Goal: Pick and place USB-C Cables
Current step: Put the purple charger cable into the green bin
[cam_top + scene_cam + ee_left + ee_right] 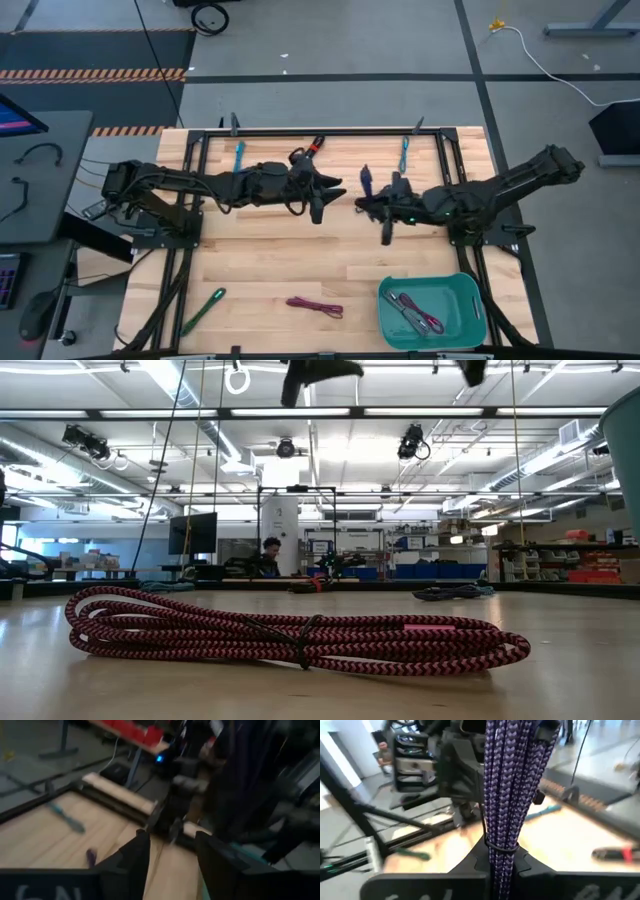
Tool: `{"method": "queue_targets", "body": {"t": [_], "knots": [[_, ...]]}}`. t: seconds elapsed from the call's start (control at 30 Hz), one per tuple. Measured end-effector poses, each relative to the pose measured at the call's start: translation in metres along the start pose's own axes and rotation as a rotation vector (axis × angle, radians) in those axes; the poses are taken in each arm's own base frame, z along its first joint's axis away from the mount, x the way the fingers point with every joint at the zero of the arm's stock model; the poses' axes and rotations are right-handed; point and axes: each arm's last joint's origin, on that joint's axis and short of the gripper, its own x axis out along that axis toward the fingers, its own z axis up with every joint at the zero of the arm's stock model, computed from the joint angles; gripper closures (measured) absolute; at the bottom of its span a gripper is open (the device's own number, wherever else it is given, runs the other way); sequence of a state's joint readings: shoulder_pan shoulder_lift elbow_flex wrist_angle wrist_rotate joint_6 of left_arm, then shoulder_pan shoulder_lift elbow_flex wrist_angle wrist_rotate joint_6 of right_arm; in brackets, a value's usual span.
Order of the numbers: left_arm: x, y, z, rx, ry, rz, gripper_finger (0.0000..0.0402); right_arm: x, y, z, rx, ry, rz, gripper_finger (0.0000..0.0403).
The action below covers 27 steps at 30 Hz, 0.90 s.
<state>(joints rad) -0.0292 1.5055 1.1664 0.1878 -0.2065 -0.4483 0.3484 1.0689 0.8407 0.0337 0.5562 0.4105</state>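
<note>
Purple cable [507,795] hangs pinched in the right gripper [501,857] above mid-table, left gripper [172,852] spread empty, 2 cables [412,312] already in the teal bin [470,330], about 5 still out.

Left claw [322,196] open over mid-table; right claw [372,205] clamped shut

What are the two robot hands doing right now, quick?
Left gripper: open, holding nothing, up over the middle of the table.
Right gripper: shut on the purple cable, lifted off the table.
</note>
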Motion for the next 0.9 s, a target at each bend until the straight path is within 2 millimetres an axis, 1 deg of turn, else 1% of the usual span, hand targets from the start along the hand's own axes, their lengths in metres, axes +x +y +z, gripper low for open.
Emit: {"method": "queue_targets", "body": {"t": [0.07, 0.13, 0.27, 0.43, 0.53, 0.67, 0.8, 0.9], "knots": [[0.000, 0.002, -0.005, 0.000, 0.047, 0.021, 0.0228, -0.015, 0.003, -0.003, 0.070, 0.073, 0.051, 0.0388], [-0.001, 0.004, -0.009, -0.007, 0.095, 0.045, 0.0225, -0.031, 0.008, -0.011, 0.137, 0.194, 0.136, 0.0389], [-0.002, 0.008, -0.016, -0.032, 0.158, 0.081, 0.0225, -0.062, 0.025, -0.033, 0.280, 0.483, 0.277, 0.0389], [-0.004, 0.007, -0.024, -0.087, 0.230, 0.117, 0.0235, -0.099, 0.049, -0.065, 0.400, 0.864, 0.360, 0.0389], [-0.007, 0.006, -0.031, -0.101, 0.284, 0.138, 0.0242, -0.122, 0.059, -0.083, 0.466, 1.052, 0.312, 0.0389], [-0.010, 0.003, -0.037, -0.088, 0.327, 0.149, 0.0250, -0.145, 0.066, -0.101, 0.543, 1.150, 0.207, 0.0389], [-0.010, 0.000, -0.038, -0.069, 0.312, 0.164, 0.0257, -0.156, 0.060, -0.119, 0.647, 1.222, 0.036, 0.0387], [-0.011, -0.003, -0.039, -0.054, 0.290, 0.195, 0.0259, -0.158, 0.053, -0.128, 0.758, 1.231, -0.109, 0.0385]]}}
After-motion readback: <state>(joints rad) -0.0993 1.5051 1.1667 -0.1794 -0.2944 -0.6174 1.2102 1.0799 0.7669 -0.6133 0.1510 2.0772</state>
